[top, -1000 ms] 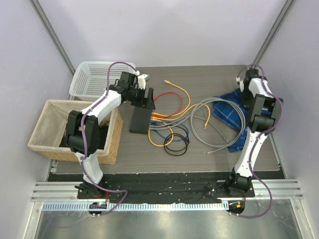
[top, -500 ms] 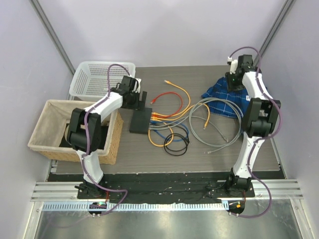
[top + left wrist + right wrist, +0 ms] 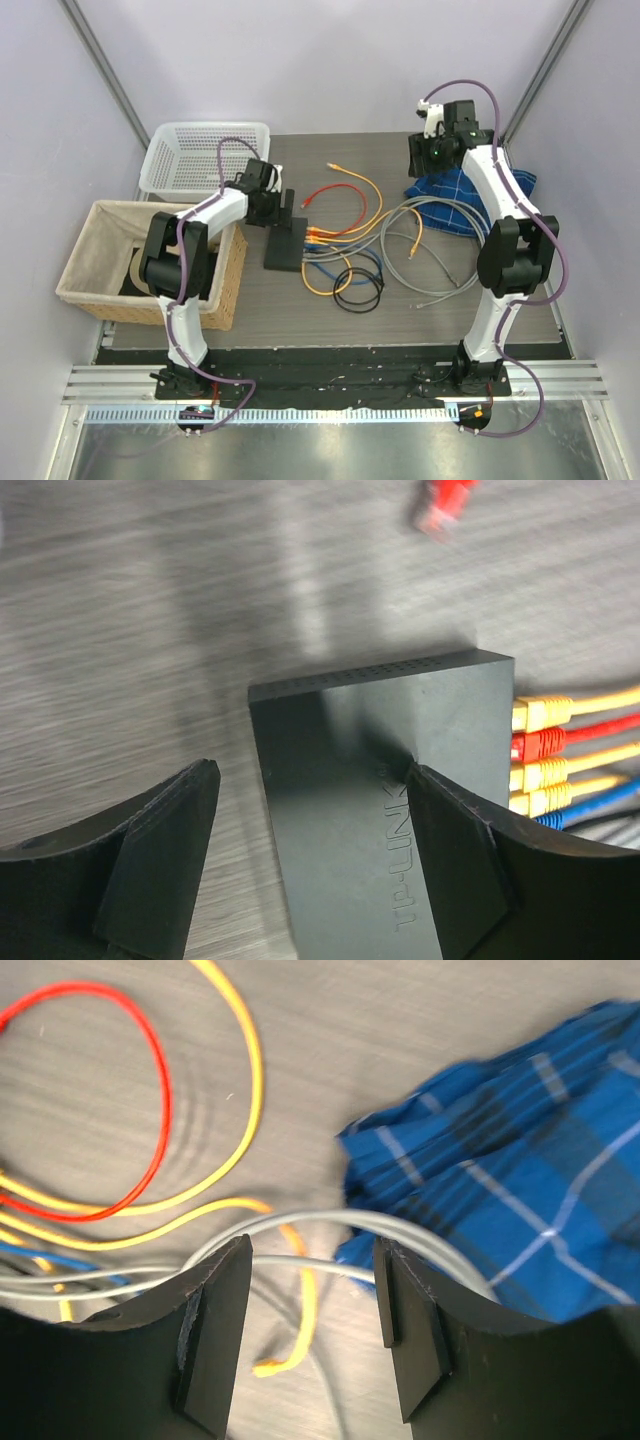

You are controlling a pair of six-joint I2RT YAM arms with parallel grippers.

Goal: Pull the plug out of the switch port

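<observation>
Switch (image 3: 283, 246) left of centre, plugs seated
Top: left gripper (image 3: 286, 203) spread wide over its far end; right gripper (image 3: 425, 155) well apart. Left wrist: five plugs (image 3: 540, 746) show, three yellow, one red, one blue; the light box would likely slide, so brace it and pinch one stiff boot. Right wrist: jaws parted, empty.

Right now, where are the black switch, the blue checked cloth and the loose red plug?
switch (image 3: 345, 780): left wrist view, top face.
blue checked cloth (image 3: 520, 1150): right wrist view, middle fold.
loose red plug (image 3: 443, 502): left wrist view, plug body.
</observation>
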